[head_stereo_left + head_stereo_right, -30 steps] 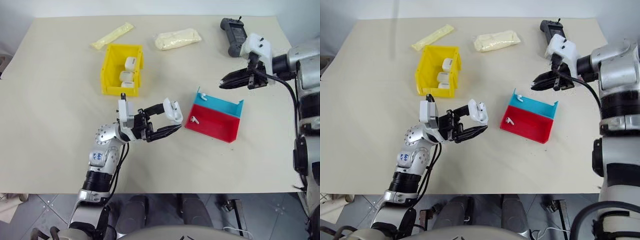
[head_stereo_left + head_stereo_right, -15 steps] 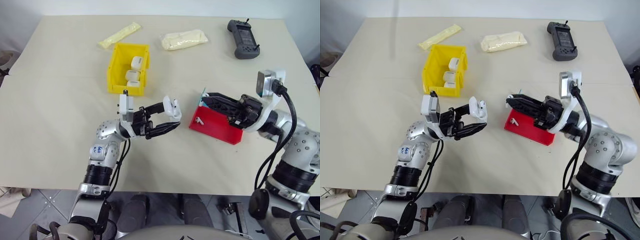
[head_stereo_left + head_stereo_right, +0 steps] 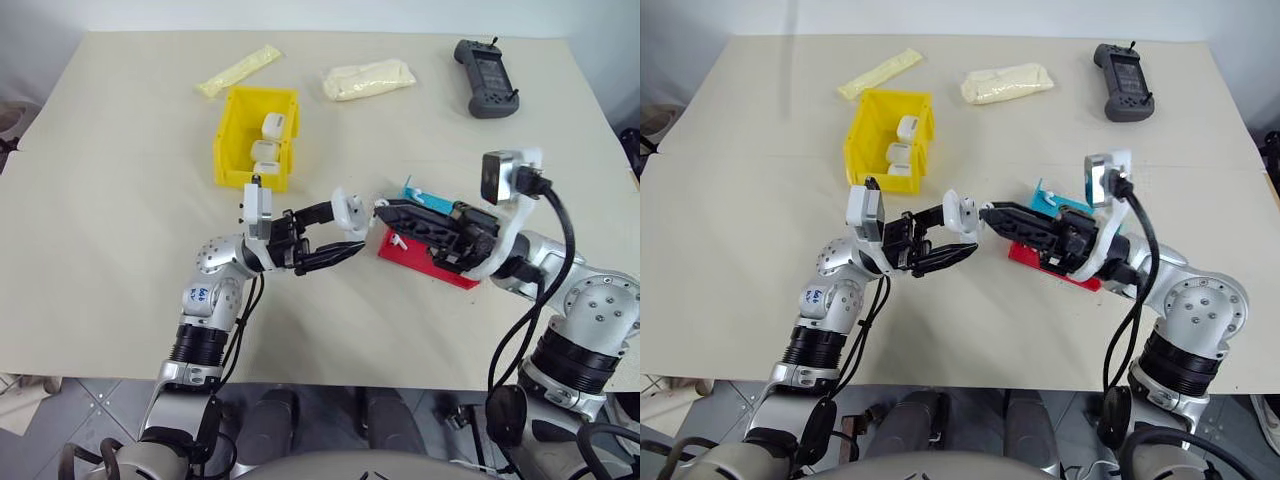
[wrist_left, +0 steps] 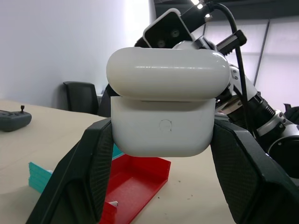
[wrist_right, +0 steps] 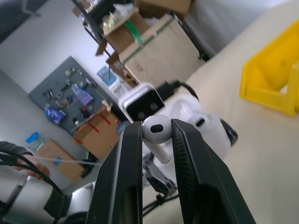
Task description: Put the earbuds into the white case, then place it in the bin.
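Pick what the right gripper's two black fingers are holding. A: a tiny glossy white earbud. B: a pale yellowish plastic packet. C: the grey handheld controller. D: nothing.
A: in the right wrist view, the right gripper is shut on a tiny glossy white earbud, its short stem hanging between the black fingers.

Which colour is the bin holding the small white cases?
Bright yellow bin; clearest in the left eye view.

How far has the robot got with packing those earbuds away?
About midway. Three white cases already lie in the yellow bin. The left gripper holds a white case, lid open, above the table; the right gripper pinches one earbud beside it. Two more earbuds lie in the red and blue tray. Inserting earbuds and binning the case remain.
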Controlling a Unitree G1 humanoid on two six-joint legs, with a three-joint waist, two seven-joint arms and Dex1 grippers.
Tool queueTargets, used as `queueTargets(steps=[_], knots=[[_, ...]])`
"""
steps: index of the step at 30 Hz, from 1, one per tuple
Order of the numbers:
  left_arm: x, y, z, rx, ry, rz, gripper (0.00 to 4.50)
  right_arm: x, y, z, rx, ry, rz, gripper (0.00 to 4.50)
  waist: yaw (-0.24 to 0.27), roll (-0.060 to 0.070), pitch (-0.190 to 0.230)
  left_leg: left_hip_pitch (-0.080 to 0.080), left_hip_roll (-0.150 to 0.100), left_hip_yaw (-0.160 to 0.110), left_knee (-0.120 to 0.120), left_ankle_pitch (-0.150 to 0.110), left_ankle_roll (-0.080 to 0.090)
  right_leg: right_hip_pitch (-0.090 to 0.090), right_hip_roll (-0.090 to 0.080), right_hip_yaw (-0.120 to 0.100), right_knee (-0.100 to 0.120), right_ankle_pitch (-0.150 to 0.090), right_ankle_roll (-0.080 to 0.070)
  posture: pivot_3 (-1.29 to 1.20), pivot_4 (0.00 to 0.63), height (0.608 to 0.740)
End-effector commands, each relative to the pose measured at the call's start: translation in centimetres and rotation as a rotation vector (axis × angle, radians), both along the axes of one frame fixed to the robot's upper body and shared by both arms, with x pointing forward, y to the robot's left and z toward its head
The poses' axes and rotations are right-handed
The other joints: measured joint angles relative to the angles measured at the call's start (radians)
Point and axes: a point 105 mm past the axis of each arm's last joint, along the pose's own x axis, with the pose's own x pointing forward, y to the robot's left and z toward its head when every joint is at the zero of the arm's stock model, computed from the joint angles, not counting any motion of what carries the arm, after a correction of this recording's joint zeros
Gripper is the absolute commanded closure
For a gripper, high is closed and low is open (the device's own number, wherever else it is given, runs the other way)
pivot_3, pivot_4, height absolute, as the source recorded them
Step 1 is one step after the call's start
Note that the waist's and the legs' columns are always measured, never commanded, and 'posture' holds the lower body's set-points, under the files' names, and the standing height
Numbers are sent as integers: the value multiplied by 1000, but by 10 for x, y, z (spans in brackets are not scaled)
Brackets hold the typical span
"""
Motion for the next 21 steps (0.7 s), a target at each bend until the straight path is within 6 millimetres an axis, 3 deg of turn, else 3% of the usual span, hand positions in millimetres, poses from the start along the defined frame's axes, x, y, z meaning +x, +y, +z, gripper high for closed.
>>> queueTargets(steps=[1,6,21], knots=[[-8,-4,6,-4,-41,-32,1728,-1,4,3,15,-19,18,3840,0,0,0,0,0,0,0,0,0,0,0,0,0,0,0,0,150,740],[-11,-5,5,-3,-40,-35,1728,-1,12,0,-3,-12,44,3840,0,0,0,0,0,0,0,0,0,0,0,0,0,0,0,0,150,740],[-9,-4,7,-16,-50,-16,1728,-3,8,-19,-119,26,63,3840,2,0,0,0,0,-1,0,0,0,1,0,-1,-2,0,0,0,150,740]])
